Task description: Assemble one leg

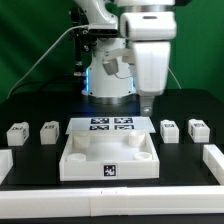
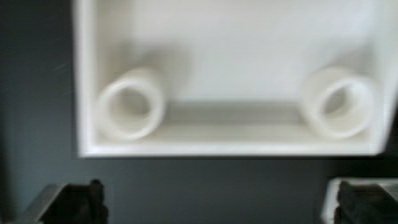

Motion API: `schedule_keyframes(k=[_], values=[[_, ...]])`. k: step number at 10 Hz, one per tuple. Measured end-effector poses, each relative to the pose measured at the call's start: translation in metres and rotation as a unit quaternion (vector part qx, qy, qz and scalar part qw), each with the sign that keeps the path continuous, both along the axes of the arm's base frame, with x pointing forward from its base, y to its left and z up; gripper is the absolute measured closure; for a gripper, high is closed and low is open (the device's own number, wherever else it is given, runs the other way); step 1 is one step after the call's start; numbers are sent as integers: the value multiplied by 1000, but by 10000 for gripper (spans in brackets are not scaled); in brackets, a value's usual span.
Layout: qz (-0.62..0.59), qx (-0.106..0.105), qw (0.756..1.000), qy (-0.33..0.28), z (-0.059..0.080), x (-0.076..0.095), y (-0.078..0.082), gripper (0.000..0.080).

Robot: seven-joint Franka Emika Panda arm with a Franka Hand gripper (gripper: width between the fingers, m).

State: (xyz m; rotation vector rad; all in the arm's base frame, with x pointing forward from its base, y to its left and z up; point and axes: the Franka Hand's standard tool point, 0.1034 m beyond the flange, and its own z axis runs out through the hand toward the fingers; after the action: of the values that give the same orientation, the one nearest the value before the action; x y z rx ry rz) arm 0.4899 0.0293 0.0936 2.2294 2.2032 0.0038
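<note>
**Exterior view.** The pincer [image 1: 146, 106] hangs tips down over the far edge of the tabletop [image 1: 84, 170], close by the marker board [image 1: 110, 125]. It carries nothing. Four small tagged blocks stand on the dark bench [image 1: 30, 105] in a row level with the marker board, two on each side of it. The leg [image 1: 170, 129] nearest the pincer lies just off the marker board's end, toward the exterior view's right, with a second leg [image 1: 198, 128] beyond it. The other pair [image 1: 49, 130] sits well apart on the exterior view's left. So the shortest reach, as I judge it, is sideways toward the exterior view's right and then down. The block is too small here to tell how its long axis lies.

**Wrist view.** The camera looks down into the tabletop [image 2: 231, 60], with two round corner sockets [image 2: 128, 108] near its closer wall. The two dark fingertips [image 2: 80, 200] stand wide apart at the frame's edges, so the pincer [image 2: 222, 202] is released, with only bare bench between them. Part of a leg shows by the right fingertip, but none lies under the pincer.
</note>
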Motion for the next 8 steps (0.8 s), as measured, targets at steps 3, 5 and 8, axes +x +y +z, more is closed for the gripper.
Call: schedule_keyframes(k=[3,5,8], values=[[22,4,1000,0,-25,-42,-26,150],[14,3,1000,4,-24,-41,-25,150],[14,3,1000,5,-24,-42,-26,150]])
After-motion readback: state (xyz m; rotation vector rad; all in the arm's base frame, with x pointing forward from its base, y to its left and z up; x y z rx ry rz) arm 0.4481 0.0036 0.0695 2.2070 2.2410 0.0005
